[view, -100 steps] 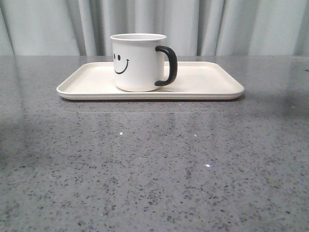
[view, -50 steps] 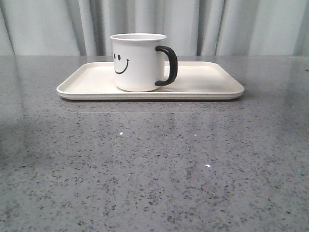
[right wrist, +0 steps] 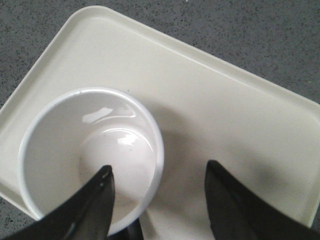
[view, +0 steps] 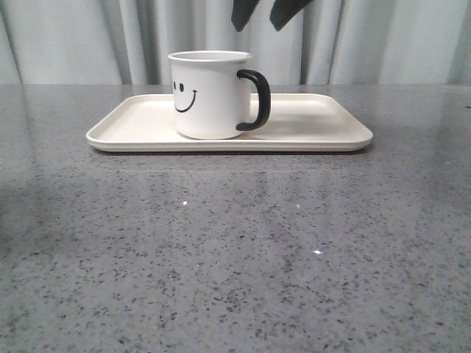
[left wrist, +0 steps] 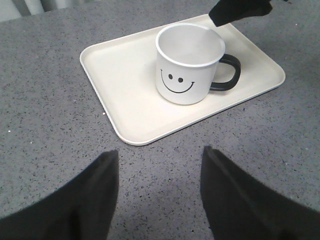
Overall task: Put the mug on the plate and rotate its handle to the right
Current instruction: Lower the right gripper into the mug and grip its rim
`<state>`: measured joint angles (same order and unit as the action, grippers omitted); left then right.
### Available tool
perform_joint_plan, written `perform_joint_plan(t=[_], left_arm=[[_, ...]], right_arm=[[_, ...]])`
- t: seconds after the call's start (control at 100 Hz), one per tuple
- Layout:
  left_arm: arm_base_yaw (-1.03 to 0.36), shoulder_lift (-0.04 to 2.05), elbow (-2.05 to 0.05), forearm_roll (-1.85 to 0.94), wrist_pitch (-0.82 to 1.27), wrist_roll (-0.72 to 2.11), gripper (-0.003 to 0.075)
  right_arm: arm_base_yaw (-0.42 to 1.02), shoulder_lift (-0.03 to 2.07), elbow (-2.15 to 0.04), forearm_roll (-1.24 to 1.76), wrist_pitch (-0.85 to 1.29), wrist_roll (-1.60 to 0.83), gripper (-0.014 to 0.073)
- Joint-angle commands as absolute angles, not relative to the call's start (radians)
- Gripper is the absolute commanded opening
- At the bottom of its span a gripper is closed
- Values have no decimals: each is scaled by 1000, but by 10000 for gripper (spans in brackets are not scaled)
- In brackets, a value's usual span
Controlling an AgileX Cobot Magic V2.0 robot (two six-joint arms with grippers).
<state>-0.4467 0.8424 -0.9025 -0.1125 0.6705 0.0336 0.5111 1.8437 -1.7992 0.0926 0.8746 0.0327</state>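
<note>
Since the earlier frames, the right gripper [view: 263, 16] has entered at the top of the front view and now hangs above the mug [view: 210, 94], jaws apart and gripping nothing, one fingertip [right wrist: 100, 195] over the mug's interior and the other over the plate [right wrist: 215, 115]. Mug stands upright on the left half of the plate [view: 316, 125], handle [view: 255, 100] pointing right, smiley face turned left. Left gripper [left wrist: 160, 165] is likewise spread, empty, over the grey table [view: 235, 257] near the plate's edge.

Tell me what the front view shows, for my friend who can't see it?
A white smiley mug stands on a cream plate, its black handle pointing right. Two dark gripper fingertips hang above it, on a grey speckled table.
</note>
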Motion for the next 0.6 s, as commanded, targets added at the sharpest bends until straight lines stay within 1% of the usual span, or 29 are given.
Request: perform_joint_plan(t=[0.0,0.29,0.59], left_arm=[[-455,833,-930,-123,614,33,370],[-455,833,-930,-123,629,33,370],[-455,833,-930,-123,631,33,370]], right_arm=[[512,1825,-1869,110,853,24,414],[512,1912,-1947,112,908,24,413],[512,1931,-1948,112,902,24,409]])
